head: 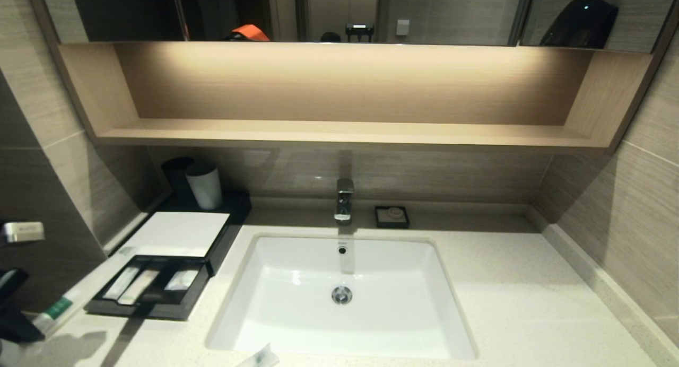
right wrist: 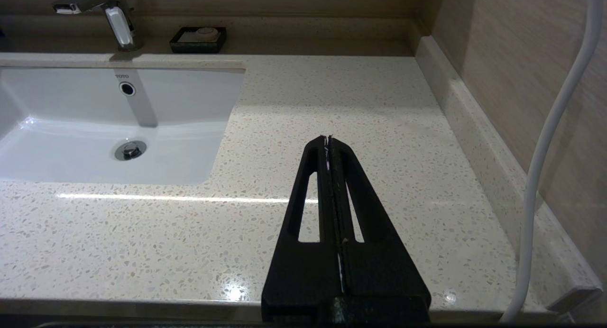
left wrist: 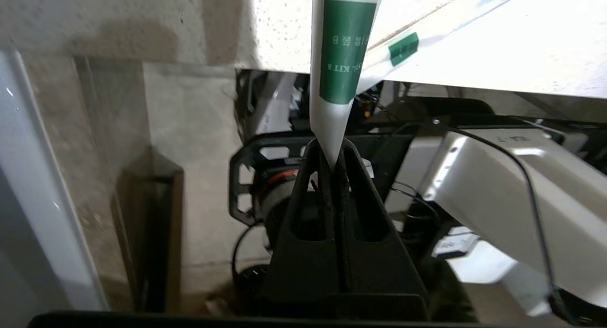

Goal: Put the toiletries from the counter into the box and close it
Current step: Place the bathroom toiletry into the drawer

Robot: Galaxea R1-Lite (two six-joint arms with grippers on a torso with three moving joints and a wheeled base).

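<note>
Nearest the robot, at the front edge of the worktop [head: 520, 282], a loose packet [head: 260, 357] lies just in front of the basin [head: 342, 293], its near end cut off by the frame.

At the far left the left tool [left wrist: 334, 163] is closed tight on the tip of another packet [left wrist: 342, 58], a white sleeve with a green band. In the head view this packet [head: 53, 311] sticks out from the tool beside the drawer. It looks very light and fairly stiff: thin film round a slim content, so it sticks out straight from a tip grip. The film is probably slick, and a pinch at the sealed end may slip. A hold nearer the middle, across the width, would likely steady it better for laying it down.

Just beyond, the drawer [head: 151, 287] of the box [head: 177, 234] stands pulled out, with three packets already lying in its compartments. One slot appears free.

The right tool [right wrist: 328, 143] is parked with jaws together, holding nothing, above the bare worktop right of the basin.
</note>
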